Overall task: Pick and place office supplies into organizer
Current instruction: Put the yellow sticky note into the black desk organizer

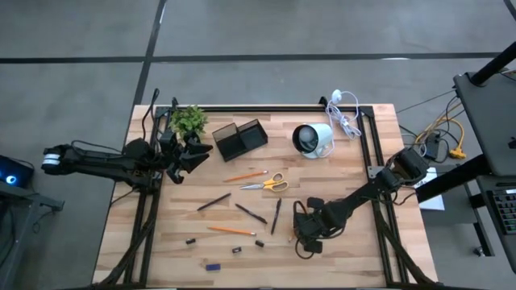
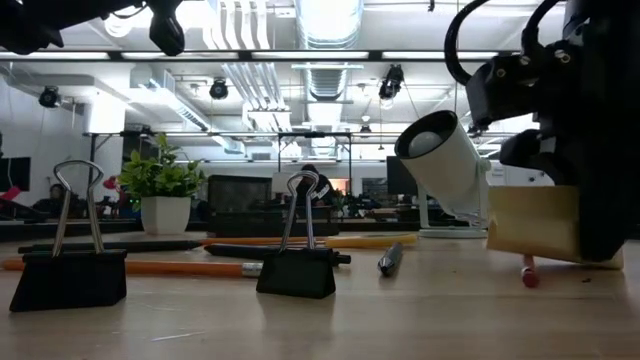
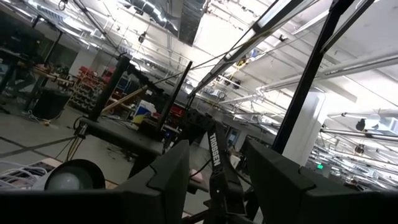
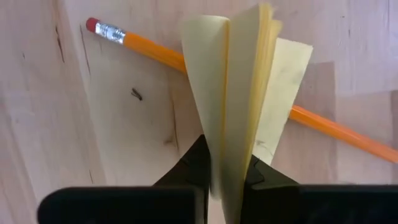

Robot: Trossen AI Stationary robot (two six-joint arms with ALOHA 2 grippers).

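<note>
Pale butcher-block wood formed the table (image 1: 347, 173), which carried three orange pencils: one (image 1: 245, 175) near the middle, one (image 1: 231, 230) toward the front edge, and one (image 4: 205, 68) under the right gripper (image 4: 227, 171). Three dark pens (image 1: 214, 201) lay between them, each slanted differently. One pair of scissors (image 1: 266, 184) lay near the table's middle, long axis running along the table's length, yellow handles toward the right edge. Three black binder clips (image 2: 295, 272) stood upright near the front edge beside a small blue bit (image 1: 213, 266). The right gripper sat low over the front right part of the table, its fingers pinched shut on a yellow sticky-note pad (image 4: 239, 99), sheets fanned on edge above the pencil. The black organizer (image 1: 239, 138) stood toward the back edge, between a small plant (image 1: 188, 119) and a white lamp, with bare wood around it. The left gripper (image 1: 193, 155) hovered near the back left corner beside the plant, its fingers apart and holding nothing.
</note>
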